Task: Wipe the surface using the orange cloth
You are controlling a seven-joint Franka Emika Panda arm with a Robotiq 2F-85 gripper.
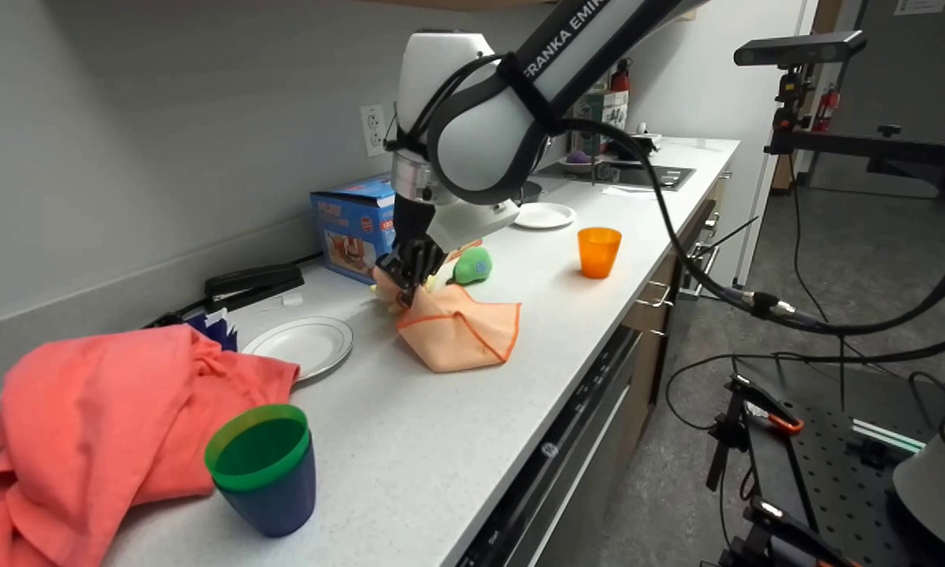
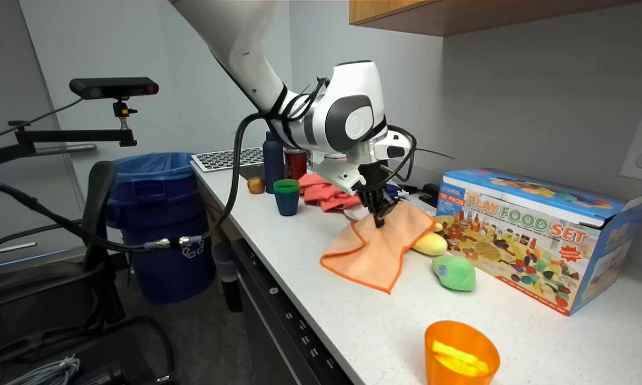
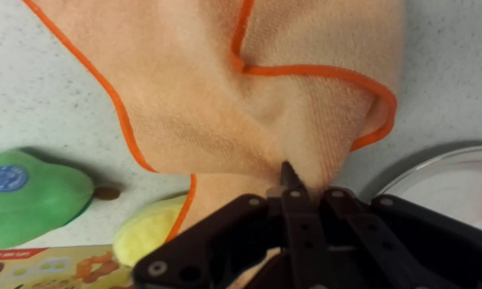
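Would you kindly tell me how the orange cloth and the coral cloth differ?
The orange cloth is pale peach with brighter orange edging; the coral cloth shows no contrasting edging. The gripper holds the orange cloth, while the coral cloth lies bunched and unheld. Both are creased fabric.

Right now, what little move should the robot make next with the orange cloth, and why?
Probably slide the orange cloth a little toward the front edge of the counter: the end effector holds a fold of it, part of it rests on the counter, and a yellow toy and a box sit on its other side.
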